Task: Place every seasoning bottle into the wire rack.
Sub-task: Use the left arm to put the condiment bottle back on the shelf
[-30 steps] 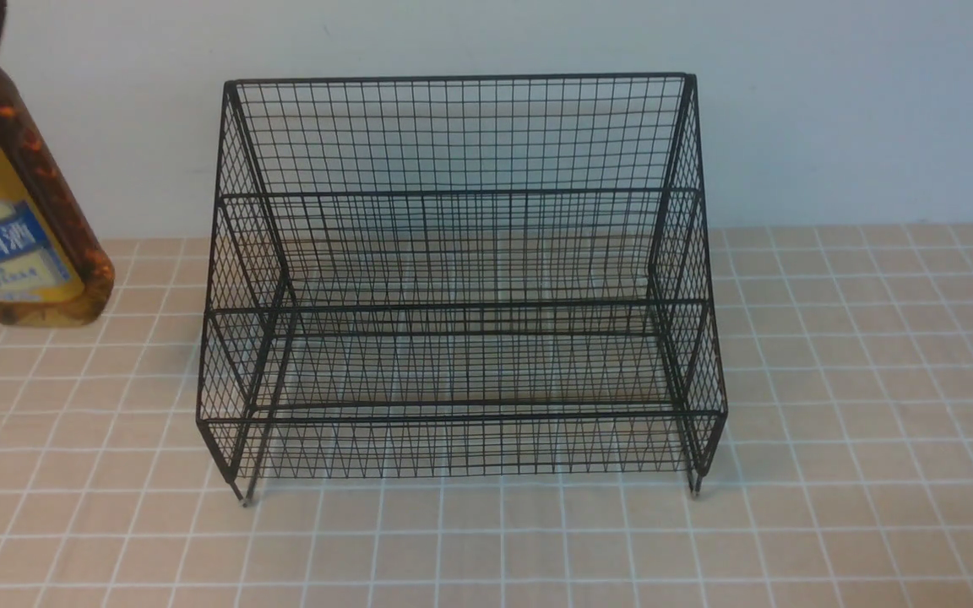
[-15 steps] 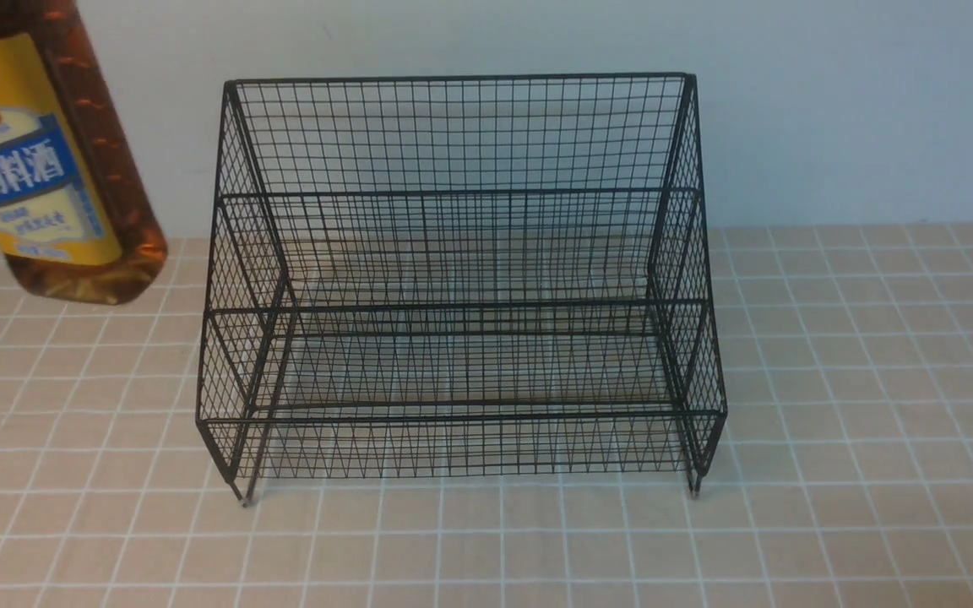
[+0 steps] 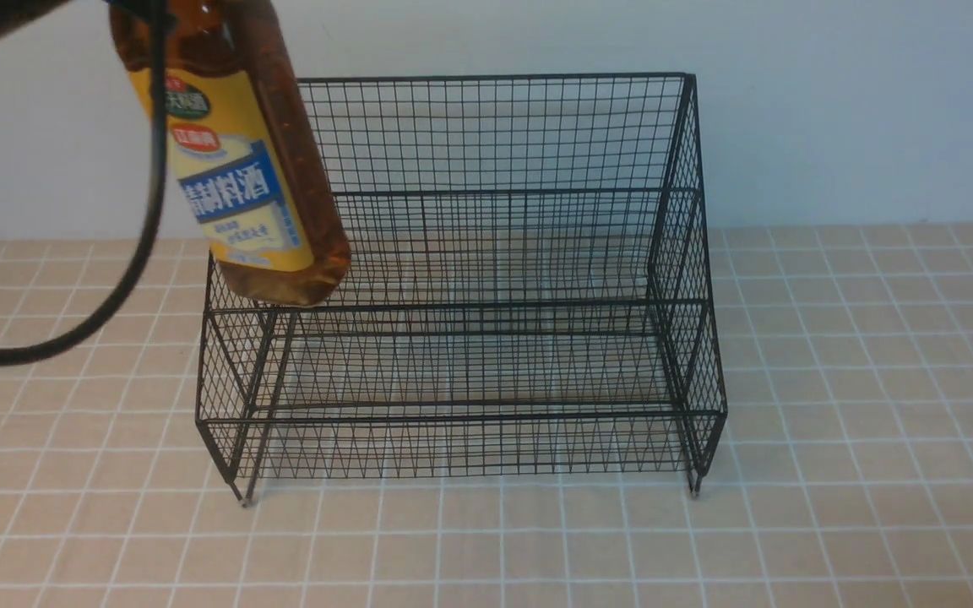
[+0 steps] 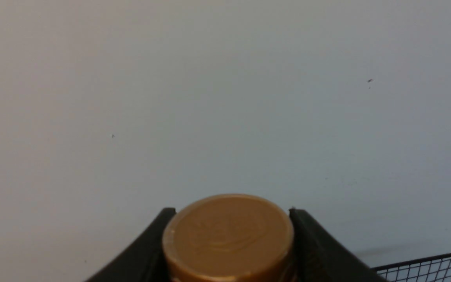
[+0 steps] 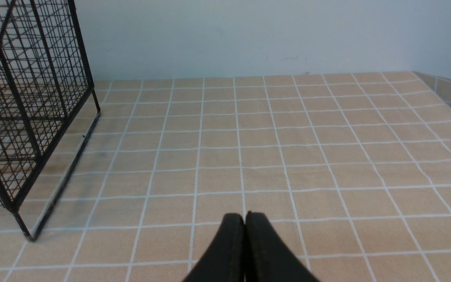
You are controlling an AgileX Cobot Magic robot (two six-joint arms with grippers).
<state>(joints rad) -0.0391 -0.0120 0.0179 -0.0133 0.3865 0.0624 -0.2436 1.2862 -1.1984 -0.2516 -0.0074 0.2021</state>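
Note:
The seasoning bottle (image 3: pixel 241 160), amber liquid with a yellow label and blue band, hangs tilted in the air over the left end of the black wire rack (image 3: pixel 486 279), its base just above the upper tier. Its top end runs out of the front view. In the left wrist view my left gripper (image 4: pixel 231 219) is shut on the bottle, its black fingers (image 4: pixel 315 246) against both sides of the gold cap (image 4: pixel 228 235). My right gripper (image 5: pixel 245 217) is shut and empty, low over the tiles to the right of the rack (image 5: pixel 26 109). It is out of the front view.
A tan tiled counter (image 3: pixel 858 380) meets a pale wall (image 3: pixel 833 110) behind the rack. A black cable (image 3: pixel 127 279) loops down from my left arm, left of the rack. The counter's raised right edge (image 5: pixel 448 90) shows in the right wrist view.
My left gripper has carried the bottle up and to the right, from the left edge of the view to over the rack's left end. The rack has not moved.

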